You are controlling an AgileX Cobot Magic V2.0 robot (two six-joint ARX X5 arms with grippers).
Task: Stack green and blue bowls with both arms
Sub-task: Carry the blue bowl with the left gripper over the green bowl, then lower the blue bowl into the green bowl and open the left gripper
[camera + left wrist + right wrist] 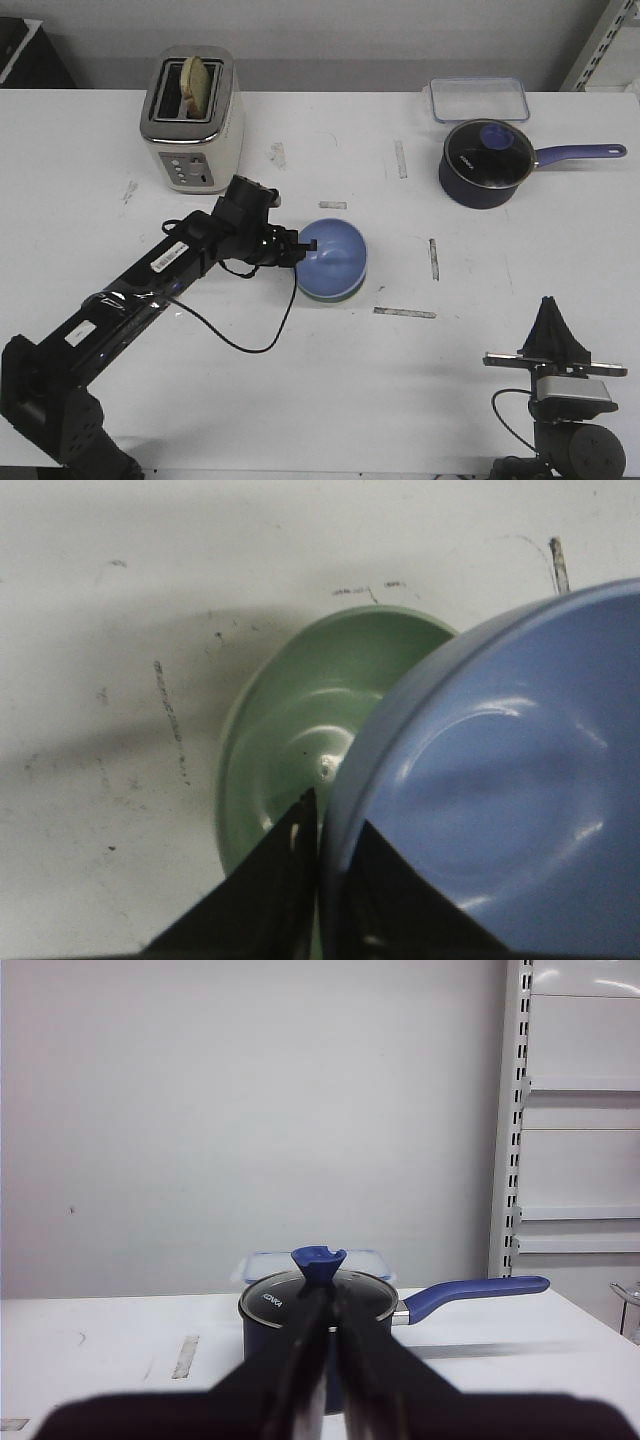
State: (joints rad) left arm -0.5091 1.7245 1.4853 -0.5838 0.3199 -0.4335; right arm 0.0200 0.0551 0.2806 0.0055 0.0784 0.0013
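The periwinkle blue bowl (pixel 335 256) is tilted and sits in or just over the mint green bowl (pixel 322 297), whose rim shows only below it, at the table's middle. My left gripper (pixel 304 245) is shut on the blue bowl's left rim. In the left wrist view the fingers (pixel 285 880) pinch the rim of the blue bowl (pixel 500 780), with the green bowl (pixel 290 730) partly under it. My right gripper (pixel 549 318) is shut and empty, raised near the table's front right corner. It points at the saucepan in the right wrist view (pixel 333 1310).
A dark navy saucepan (pixel 487 162) with a glass lid stands at the back right, its handle pointing right. A clear container (pixel 480 99) lies behind it. A toaster (pixel 192 120) holding bread stands at the back left. Tape marks dot the table.
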